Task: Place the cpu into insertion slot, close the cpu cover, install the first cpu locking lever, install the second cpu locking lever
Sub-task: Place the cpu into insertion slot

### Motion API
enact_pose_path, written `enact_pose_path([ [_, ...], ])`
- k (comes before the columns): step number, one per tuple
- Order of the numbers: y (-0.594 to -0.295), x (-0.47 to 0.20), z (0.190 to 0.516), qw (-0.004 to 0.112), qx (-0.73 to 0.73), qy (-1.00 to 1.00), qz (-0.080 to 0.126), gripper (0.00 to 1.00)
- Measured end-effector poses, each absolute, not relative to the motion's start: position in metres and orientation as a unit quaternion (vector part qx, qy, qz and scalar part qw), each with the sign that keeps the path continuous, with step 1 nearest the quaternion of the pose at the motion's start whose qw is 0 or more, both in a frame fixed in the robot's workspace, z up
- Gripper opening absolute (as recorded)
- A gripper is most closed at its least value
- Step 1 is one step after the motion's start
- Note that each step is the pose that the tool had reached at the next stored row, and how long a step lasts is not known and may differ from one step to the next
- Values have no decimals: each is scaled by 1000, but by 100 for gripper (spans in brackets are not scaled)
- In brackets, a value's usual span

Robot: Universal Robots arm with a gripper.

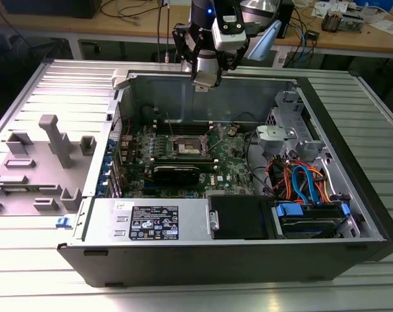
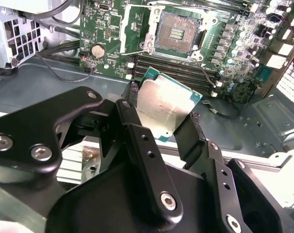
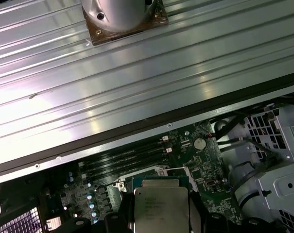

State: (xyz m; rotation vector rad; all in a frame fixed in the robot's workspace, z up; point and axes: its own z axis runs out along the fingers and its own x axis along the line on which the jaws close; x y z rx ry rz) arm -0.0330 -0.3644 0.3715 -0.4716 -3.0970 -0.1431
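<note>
The cpu (image 2: pixel 165 108) sits between the two black fingers (image 2: pixel 137 133) of the gripper (image 2: pixel 162 121), which are drawn in against its opposite edges and hold it clear of the board. Its silver-grey metal top and thin green border show in both wrist views, and in the first wrist view the cpu (image 3: pixel 160 208) faces the camera flat-on with print across its lid. In the second wrist view the insertion slot (image 2: pixel 178 31) lies beyond the chip and well apart from it. Its dark centre is uncovered inside the silver rim, and a thin wire lever (image 2: pixel 205 70) stands off one corner. Long black memory slots (image 2: pixel 173 68) run between the slot and the held chip, and a round coin battery (image 2: pixel 95 50) sits on the green motherboard (image 2: pixel 108 29) nearby. In the exterior view the gripper (image 1: pixel 204 78) hangs at the upper middle of the frame, over the far wall of the open computer case (image 1: pixel 183 260). The insertion slot (image 1: pixel 191 148) is lower down, near the centre of the frame. A power supply (image 1: pixel 151 221) fills the lower part of the case, with orange and blue cables (image 1: pixel 300 182) towards the exterior view's right. A grey plastic part (image 1: pixel 56 140) lies at the exterior view's left, just outside the case.
</note>
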Motion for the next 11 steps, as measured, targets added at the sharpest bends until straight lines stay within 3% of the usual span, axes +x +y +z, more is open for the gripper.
enact_pose_path([
  [11, -364, -33, 372, 3, -151, -988, -46, 55],
])
